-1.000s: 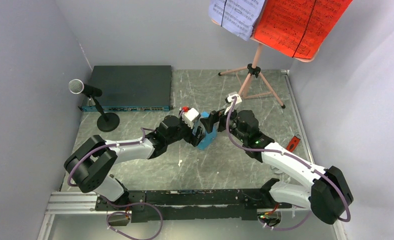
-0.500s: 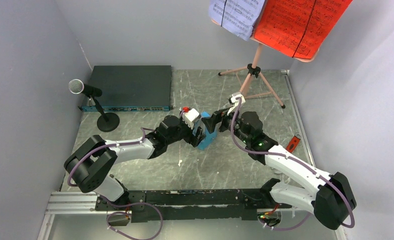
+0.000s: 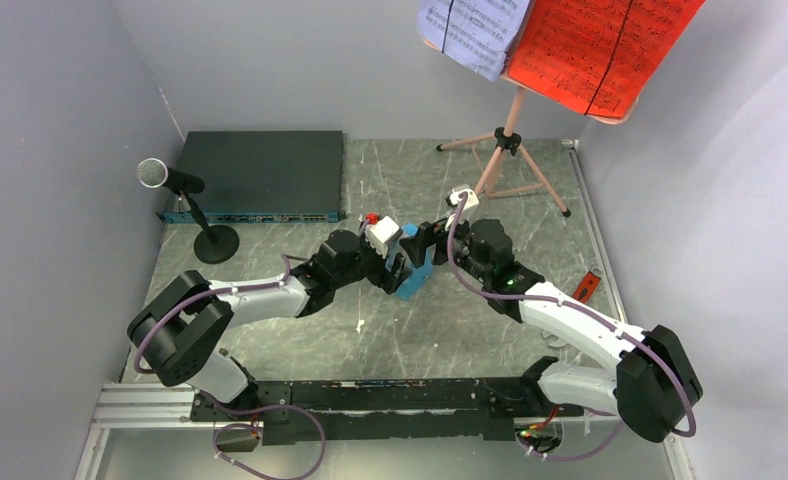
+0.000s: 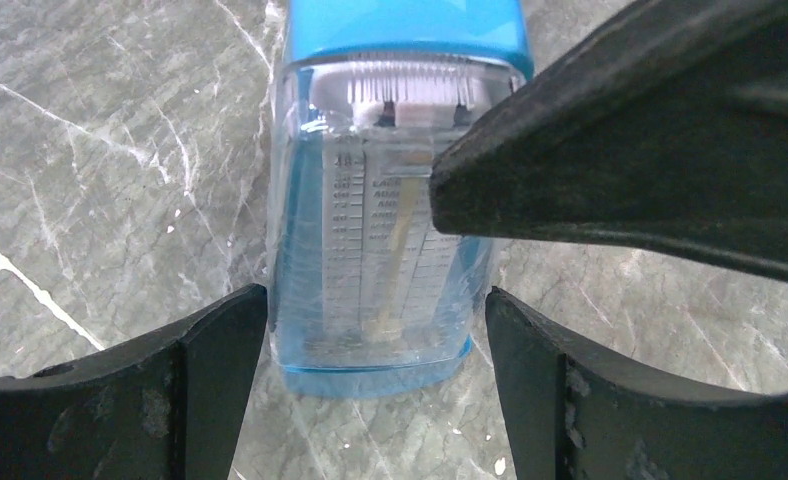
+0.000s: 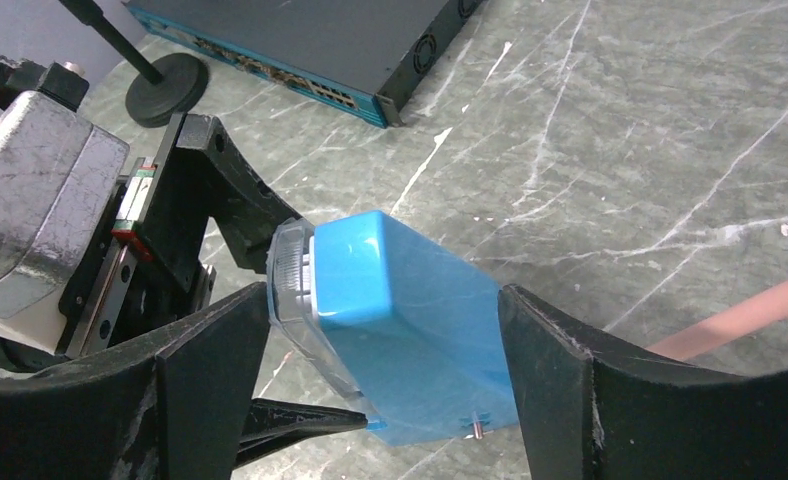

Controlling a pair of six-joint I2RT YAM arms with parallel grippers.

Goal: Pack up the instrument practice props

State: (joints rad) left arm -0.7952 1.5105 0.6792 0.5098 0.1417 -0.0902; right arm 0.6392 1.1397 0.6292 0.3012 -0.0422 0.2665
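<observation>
The small blue pyramid metronome (image 3: 410,272) sits mid-table between both grippers. My left gripper (image 3: 398,268) is open, its jaws either side of the metronome's clear front (image 4: 380,250); the left jaw touches it, the right jaw stands a little off. My right gripper (image 3: 425,245) is open around the blue body (image 5: 410,310), with gaps on both sides. The black microphone (image 3: 153,173) stands at the left on its round base (image 3: 216,243). The pink music stand (image 3: 510,130) at the back holds the red sheet (image 3: 600,45) and the lavender sheet (image 3: 475,30).
A large flat black electronics box (image 3: 260,172) lies at the back left, beside the microphone. A red-handled tool (image 3: 587,287) lies by the right wall. Grey walls close in the left, back and right. The stand's pink legs (image 3: 540,180) spread behind my right arm.
My right gripper drew back a little to the right, then came in again around the metronome. My left gripper and the metronome have stayed put.
</observation>
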